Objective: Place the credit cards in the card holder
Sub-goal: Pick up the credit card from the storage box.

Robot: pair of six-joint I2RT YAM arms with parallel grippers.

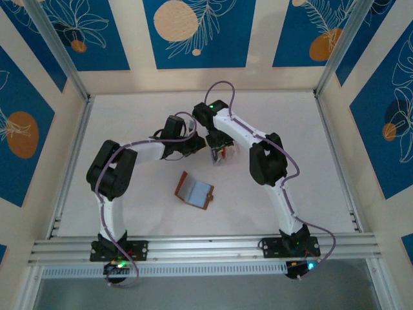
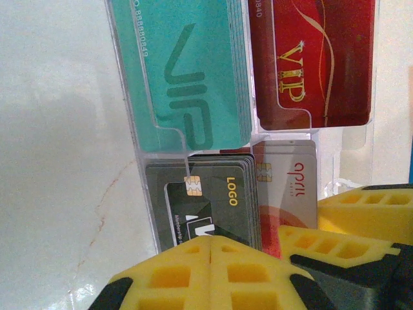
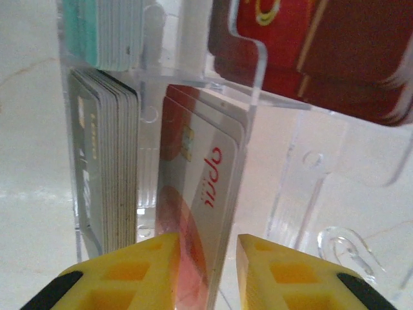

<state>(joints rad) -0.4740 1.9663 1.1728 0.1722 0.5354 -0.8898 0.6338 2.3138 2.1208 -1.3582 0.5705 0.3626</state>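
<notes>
My right claw is closing on a pale red-marked card standing in the clear tray; my left claw is shut, empty.

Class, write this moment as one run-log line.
left gripper: shut, by clear tray | right gripper: jaws around white-red card | wallet: open on table

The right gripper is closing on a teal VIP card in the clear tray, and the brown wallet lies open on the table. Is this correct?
Not quite. The right wrist view shows the right gripper around a pale card with red print, not a teal one. It does stand in the clear tray, and the brown wallet lies open on the table.
</notes>
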